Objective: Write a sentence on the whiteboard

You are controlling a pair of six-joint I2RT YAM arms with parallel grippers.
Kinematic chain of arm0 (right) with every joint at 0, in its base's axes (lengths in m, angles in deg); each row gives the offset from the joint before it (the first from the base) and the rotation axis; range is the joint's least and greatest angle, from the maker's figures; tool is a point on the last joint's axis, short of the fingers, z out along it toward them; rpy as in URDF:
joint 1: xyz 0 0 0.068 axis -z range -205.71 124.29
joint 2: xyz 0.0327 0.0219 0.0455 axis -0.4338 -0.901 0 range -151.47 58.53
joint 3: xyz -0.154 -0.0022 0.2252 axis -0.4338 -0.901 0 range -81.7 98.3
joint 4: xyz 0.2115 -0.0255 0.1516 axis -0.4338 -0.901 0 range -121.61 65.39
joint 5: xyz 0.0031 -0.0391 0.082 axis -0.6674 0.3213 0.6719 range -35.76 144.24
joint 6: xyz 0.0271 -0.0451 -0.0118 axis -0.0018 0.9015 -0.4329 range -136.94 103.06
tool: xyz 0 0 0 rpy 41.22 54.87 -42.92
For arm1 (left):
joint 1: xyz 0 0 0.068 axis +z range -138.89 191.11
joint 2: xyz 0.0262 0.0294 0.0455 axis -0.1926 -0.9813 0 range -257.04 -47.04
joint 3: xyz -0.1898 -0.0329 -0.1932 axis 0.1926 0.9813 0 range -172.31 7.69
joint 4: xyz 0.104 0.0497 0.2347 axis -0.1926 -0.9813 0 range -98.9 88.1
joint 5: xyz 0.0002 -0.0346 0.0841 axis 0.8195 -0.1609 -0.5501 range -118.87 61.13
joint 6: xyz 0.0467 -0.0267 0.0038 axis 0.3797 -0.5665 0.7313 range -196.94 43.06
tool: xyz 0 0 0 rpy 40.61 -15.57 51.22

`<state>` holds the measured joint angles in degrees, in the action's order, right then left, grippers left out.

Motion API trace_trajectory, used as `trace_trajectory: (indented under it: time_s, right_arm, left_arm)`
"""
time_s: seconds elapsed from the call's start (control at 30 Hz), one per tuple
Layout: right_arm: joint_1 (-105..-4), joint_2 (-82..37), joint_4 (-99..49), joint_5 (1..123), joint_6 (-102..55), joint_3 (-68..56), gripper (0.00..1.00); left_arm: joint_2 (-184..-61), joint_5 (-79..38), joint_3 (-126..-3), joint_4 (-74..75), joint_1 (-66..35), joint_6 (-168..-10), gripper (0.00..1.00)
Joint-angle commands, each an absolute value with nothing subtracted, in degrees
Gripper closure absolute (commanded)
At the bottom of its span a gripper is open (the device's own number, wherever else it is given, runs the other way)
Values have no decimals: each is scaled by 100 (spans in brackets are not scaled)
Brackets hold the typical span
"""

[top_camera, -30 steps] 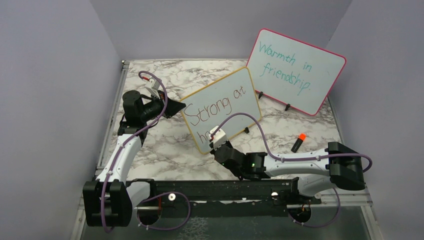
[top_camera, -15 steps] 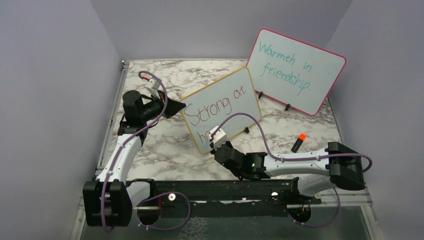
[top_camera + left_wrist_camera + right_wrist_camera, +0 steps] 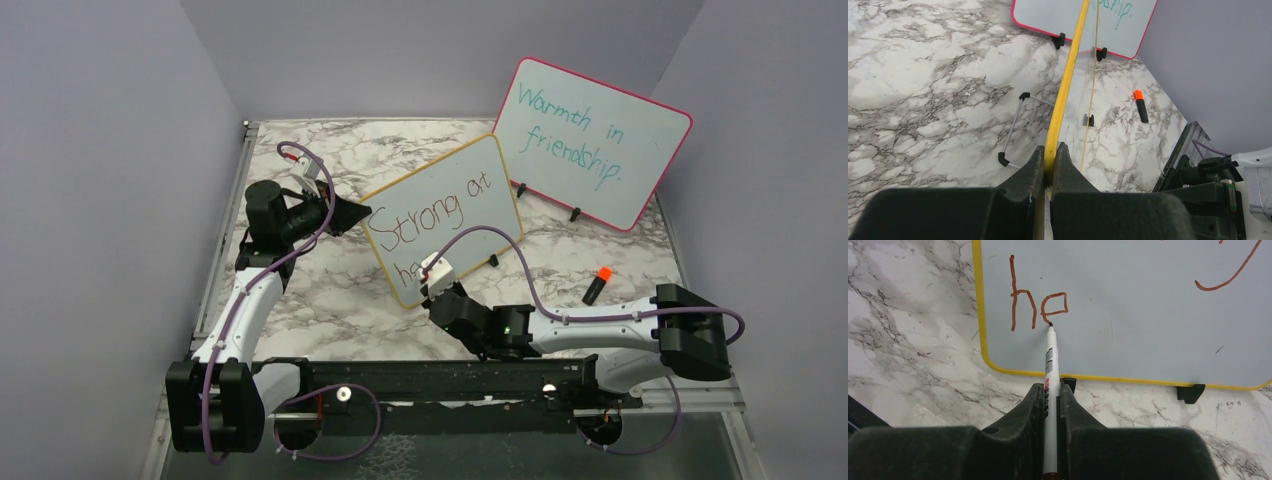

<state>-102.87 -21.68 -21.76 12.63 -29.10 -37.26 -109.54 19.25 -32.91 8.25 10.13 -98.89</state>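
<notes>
Robotics lab test bench: plain lavender panels (image 3: 110, 130) boxing in marble-print tabletop (image 3: 330, 300), rising behind left gripper (image 3: 352, 214) and beyond right gripper (image 3: 432, 290); black mounting rail (image 3: 440, 378) running near-side of both; purple cables (image 3: 487, 228) looping above right gripper.

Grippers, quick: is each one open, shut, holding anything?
Left gripper: shut on the whiteboard, clamping its yellow edge.
Right gripper: shut on the marker, its tip against the whiteboard.
</notes>
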Motion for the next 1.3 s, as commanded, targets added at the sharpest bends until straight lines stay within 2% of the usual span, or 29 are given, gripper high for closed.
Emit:
trace_trajectory:
  time_s: [0.0, 1.27]
  right_arm:
    - [-10187, -2119, -2398, 1020, -2968, -3872, 99]
    - [-9833, -1522, -1589, 1329, -2643, -4150, 99]
  left_arm:
    - [-11076, 1420, -3311, 469, 1058, -9443, 100]
    - [-11079, 1428, -3310, 443, 1058, -9434, 100]
